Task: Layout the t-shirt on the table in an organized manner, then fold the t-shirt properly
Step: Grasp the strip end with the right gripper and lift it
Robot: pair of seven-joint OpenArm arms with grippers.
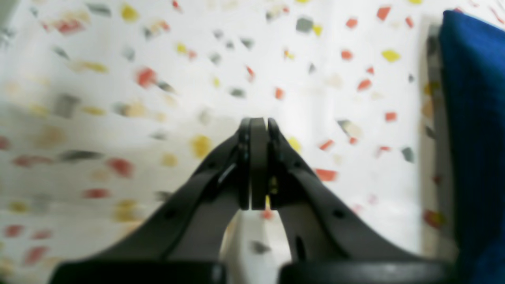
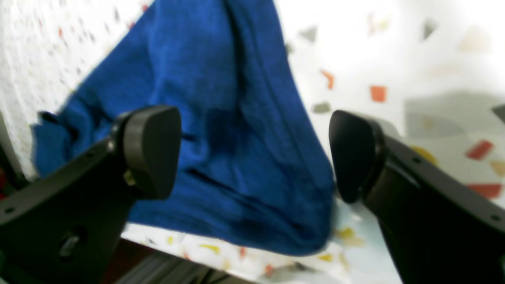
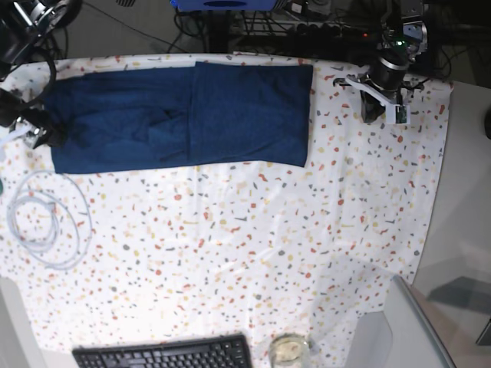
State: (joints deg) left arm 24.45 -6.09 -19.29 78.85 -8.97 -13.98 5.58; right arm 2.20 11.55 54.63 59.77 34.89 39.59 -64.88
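Note:
The dark navy t-shirt (image 3: 180,115) lies spread flat along the far side of the speckled table (image 3: 253,253), with a crosswise fold line near its middle. My right gripper (image 3: 37,132) is at the shirt's left end. In the right wrist view it (image 2: 252,154) stands open, its fingers (image 2: 152,150) wide apart over a rumpled end of the t-shirt (image 2: 236,138), gripping nothing. My left gripper (image 3: 374,113) is over bare table just right of the shirt. In the left wrist view it (image 1: 258,126) is shut on nothing, with the t-shirt (image 1: 473,118) at the right edge.
A coiled white cable (image 3: 46,218) lies on the table's left side. A black keyboard (image 3: 165,354) and a small glass jar (image 3: 288,349) sit at the near edge. Plain grey surface (image 3: 464,199) borders the cloth on the right. Cables and equipment crowd the back.

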